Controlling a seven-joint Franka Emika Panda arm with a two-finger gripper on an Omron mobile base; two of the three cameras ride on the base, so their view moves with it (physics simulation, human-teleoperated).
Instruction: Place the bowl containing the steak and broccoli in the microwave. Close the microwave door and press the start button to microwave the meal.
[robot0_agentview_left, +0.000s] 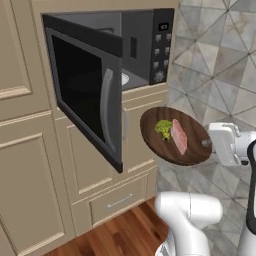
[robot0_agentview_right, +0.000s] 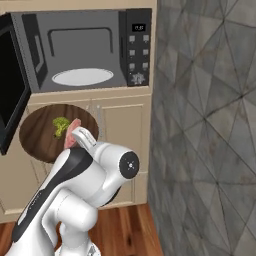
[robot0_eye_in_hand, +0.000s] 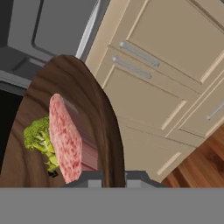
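Beige cabinets frame the open microwave (robot0_agentview_right: 85, 50).
Fingers (robot0_eye_in_hand: 94, 178) clamp the bowl (robot0_agentview_left: 150, 135) rim; steak (robot0_agentview_left: 178, 136) and broccoli (robot0_agentview_left: 163, 128) aboard, insertion, door-closing, start remain.

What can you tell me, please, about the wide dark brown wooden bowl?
The wide dark brown wooden bowl is round and shallow with visible grain. It hangs in the air, tilted, below the open black microwave, held at its rim by the gripper. The pinkish-red steak slab and the yellow-green broccoli floret lie inside.
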